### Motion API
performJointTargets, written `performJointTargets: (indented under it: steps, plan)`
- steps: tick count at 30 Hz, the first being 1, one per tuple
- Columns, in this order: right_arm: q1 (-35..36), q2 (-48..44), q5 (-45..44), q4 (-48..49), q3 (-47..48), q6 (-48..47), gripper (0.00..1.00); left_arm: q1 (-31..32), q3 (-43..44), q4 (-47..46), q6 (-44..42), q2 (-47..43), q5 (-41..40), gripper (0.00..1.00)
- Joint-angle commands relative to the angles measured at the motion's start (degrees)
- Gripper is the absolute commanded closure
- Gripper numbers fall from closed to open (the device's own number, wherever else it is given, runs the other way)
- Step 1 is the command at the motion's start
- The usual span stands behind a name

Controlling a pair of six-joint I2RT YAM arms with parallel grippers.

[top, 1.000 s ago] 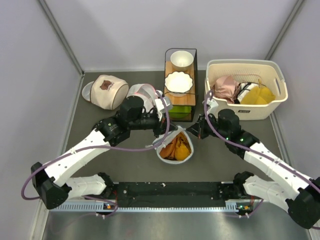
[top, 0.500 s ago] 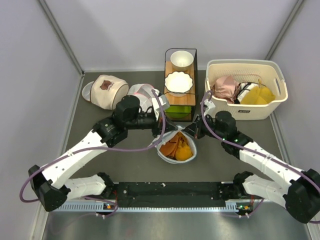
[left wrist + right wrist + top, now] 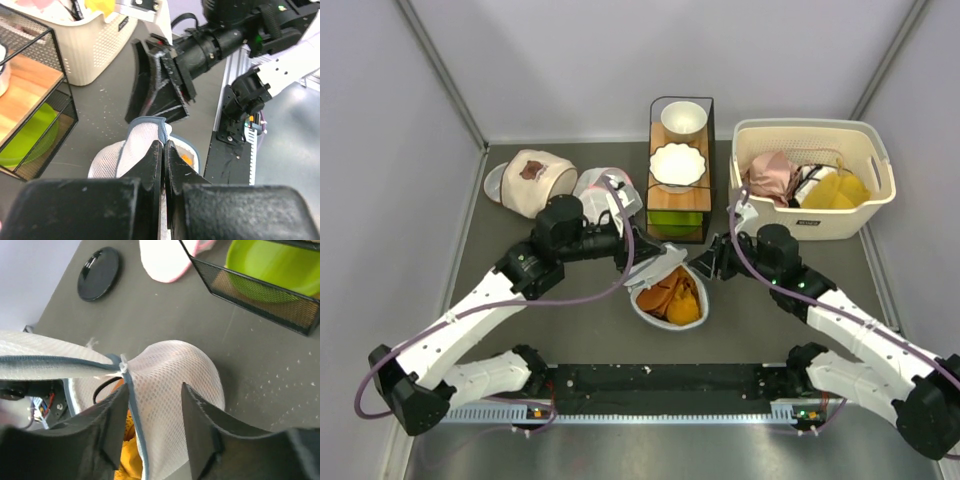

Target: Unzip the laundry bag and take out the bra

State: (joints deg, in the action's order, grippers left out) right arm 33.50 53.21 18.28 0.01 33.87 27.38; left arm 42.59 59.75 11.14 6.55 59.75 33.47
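Below the bowl rack [image 3: 665,198], the left gripper [image 3: 163,146] — jaws pinched tight on the lid [image 3: 142,142] — has drawn back leftward, opening the laundry bag [image 3: 175,375] wider; the right gripper [image 3: 155,389] opens to release its rim; the orange bra [image 3: 675,298] lies exposed inside — ready for lifting out.

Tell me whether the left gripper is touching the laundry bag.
Touching. In the left wrist view the left gripper has its jaws pinched shut on the laundry bag, at its grey-trimmed mesh edge.

Bra [image 3: 672,298] half-hidden inside laundry bag [image 3: 645,310]
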Motion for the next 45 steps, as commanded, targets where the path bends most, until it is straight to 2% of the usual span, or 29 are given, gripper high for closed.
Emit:
performJointTargets:
  steps: [1, 2, 5, 10, 16, 26, 29, 30, 32, 33, 39, 45]
  plan:
    - [-0.9, -3.7, -3.0, -9.1, 3.9, -2.9, 0.41, -2.8, -1.0, -6.5, 5.0, -0.2, -2.2, 1.00]
    - [-0.8, -4.8, -3.8, -10.5, 4.4, -3.0, 0.38, -3.3, -1.2, -7.3, 5.8, -0.1, -2.3, 1.00]
    - [1.1, -7.5, -10.2, -19.2, 7.3, -5.2, 0.39, -5.8, -3.0, -10.6, 8.3, 0.0, -1.8, 1.00]
    - [7.0, -10.7, -14.0, -21.1, 8.8, -3.8, 0.41, -9.4, -5.8, -16.1, 13.2, 1.0, 0.4, 1.00]
    - [16.9, -3.9, -17.2, -19.8, 9.8, -3.6, 0.41, -10.3, -6.4, -17.0, 14.7, 1.2, 0.7, 1.00]
    - [17.8, 6.2, -12.9, -17.3, 9.2, -6.6, 0.39, -11.6, -7.4, -17.9, 16.0, 1.1, 1.2, 1.00]
    - [17.8, 6.0, -12.5, -17.3, 8.7, -7.1, 0.49, -12.2, -7.7, -18.0, 16.0, 0.9, 1.2, 1.00]
    - [17.9, 5.7, -12.2, -17.4, 8.8, -7.2, 0.69, -12.7, -7.8, -18.0, 15.9, 0.8, 1.2, 1.00]
    - [17.8, 4.5, -12.0, -18.0, 9.3, -7.9, 0.95, -13.3, -8.3, -18.6, 16.0, 0.7, 1.7, 1.00]
    - [17.8, 4.1, -12.1, -18.5, 9.5, -8.2, 1.00, -13.9, -8.5, -19.1, 16.0, 0.7, 2.4, 1.00]
    - [17.8, -0.3, -13.2, -20.0, 14.4, -9.2, 1.00, -14.9, -9.0, -19.7, 16.0, 0.8, 4.2, 1.00]
    - [17.8, -0.7, -13.0, -19.9, 18.6, -8.0, 1.00, -15.5, -9.6, -19.8, 16.2, -0.2, 4.4, 1.00]
